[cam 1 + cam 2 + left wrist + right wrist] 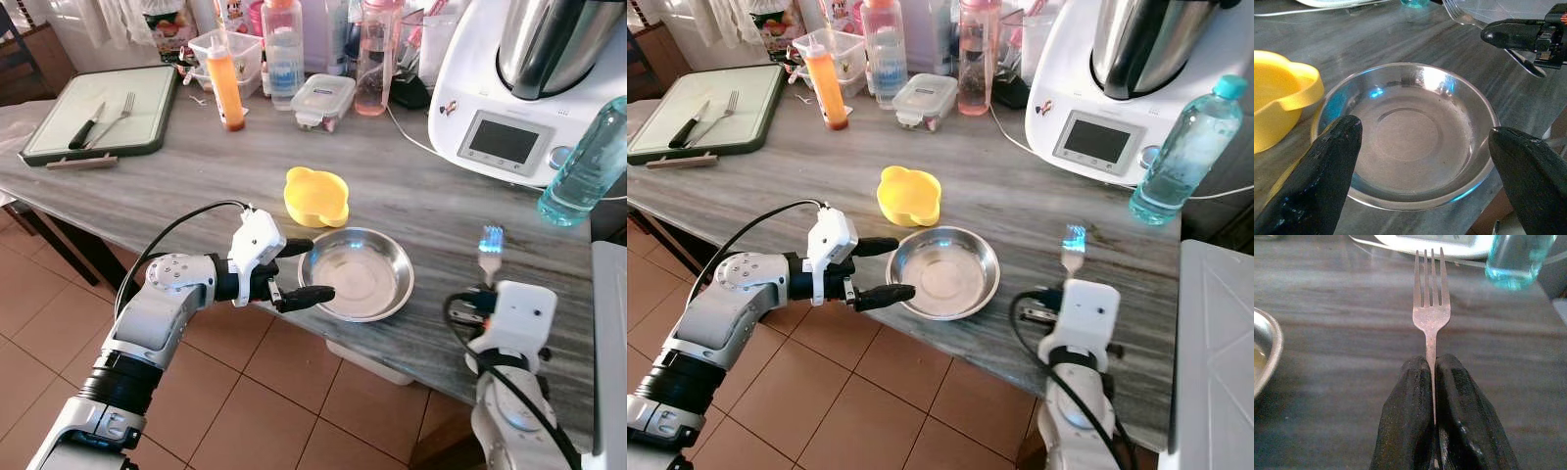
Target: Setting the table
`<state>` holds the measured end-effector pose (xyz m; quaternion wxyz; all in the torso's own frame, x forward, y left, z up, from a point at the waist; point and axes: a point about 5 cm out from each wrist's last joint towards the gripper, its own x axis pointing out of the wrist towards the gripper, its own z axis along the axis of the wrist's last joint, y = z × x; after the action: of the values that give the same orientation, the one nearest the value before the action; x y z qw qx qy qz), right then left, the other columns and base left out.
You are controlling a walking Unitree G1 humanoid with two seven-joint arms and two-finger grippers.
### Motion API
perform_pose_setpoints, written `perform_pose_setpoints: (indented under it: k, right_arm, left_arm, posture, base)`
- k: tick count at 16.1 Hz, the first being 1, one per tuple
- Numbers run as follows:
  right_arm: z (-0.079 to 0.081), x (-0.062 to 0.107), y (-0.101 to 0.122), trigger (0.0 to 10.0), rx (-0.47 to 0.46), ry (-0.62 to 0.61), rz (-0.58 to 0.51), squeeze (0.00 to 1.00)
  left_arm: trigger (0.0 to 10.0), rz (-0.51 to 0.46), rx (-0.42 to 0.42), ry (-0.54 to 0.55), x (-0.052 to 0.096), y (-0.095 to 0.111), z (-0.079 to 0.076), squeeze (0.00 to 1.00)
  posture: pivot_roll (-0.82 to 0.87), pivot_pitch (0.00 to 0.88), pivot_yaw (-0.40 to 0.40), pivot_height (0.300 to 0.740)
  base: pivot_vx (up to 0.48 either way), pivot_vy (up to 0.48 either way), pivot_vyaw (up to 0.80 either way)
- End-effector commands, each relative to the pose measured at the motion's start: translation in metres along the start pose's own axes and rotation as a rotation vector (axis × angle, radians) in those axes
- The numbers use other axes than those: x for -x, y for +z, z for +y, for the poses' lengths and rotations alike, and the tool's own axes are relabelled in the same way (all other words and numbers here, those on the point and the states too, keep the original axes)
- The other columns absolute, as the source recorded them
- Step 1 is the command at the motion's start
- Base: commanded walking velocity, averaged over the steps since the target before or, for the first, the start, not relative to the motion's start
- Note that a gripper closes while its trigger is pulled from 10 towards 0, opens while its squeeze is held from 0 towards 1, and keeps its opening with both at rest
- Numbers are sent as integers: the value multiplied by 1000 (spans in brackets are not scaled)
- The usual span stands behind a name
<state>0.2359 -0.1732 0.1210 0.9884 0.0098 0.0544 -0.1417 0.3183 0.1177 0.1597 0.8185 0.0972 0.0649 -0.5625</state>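
- The grey wood-grain table (196, 186) runs across the whole head view, with tiled floor below its near edge.
- A white kitchen machine (519, 88) with a small screen fills the upper right corner of the frame.
- A dark-rimmed cutting board (59, 137) lies at the upper left, with a knife (86, 127) and a spare fork (120, 116) on it.
- A cluster of bottles and plastic boxes stands along the top centre; an orange sauce bottle (226, 88) stands in front of it.
- A blue-tinted water bottle (588, 166) stands tilted at the right edge.
- The steel bowl (358, 274) sits at the centre, close to the near table edge.
- The left gripper (302, 269) is just left of the bowl, its fingers spread wide on either side of the rim and holding nothing.
- A yellow bowl (315, 196) sits just above the steel one, nearly touching it.
- The right gripper (1431, 377) is at the lower right, fingers clamped tight on the handle of a fork (1431, 308).
- That fork points up-frame over bare table, to the right of the steel bowl and apart from it.
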Motion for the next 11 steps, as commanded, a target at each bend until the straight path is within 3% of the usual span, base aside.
perform_pose_setpoints:
  k: [1,6,11]
  right_arm:
    - [15,2,-4,10000,-123,-1,48,0]
    - [38,-7,-8,10000,-251,57,135,0]
    - [54,-6,-12,10000,-282,136,187,0]
  left_arm:
    - [10000,-2,-20,-11,1,6,-1,0]
    - [10000,4,-26,-31,-2,6,-4,0]
    - [10000,14,-15,-49,-2,6,-9,0]
  posture:
    - [58,122,49,740]
    - [70,117,50,740]
    - [80,131,57,740]
  base:
    - [0,0,0]
    - [0,0,0]
    - [0,0,0]
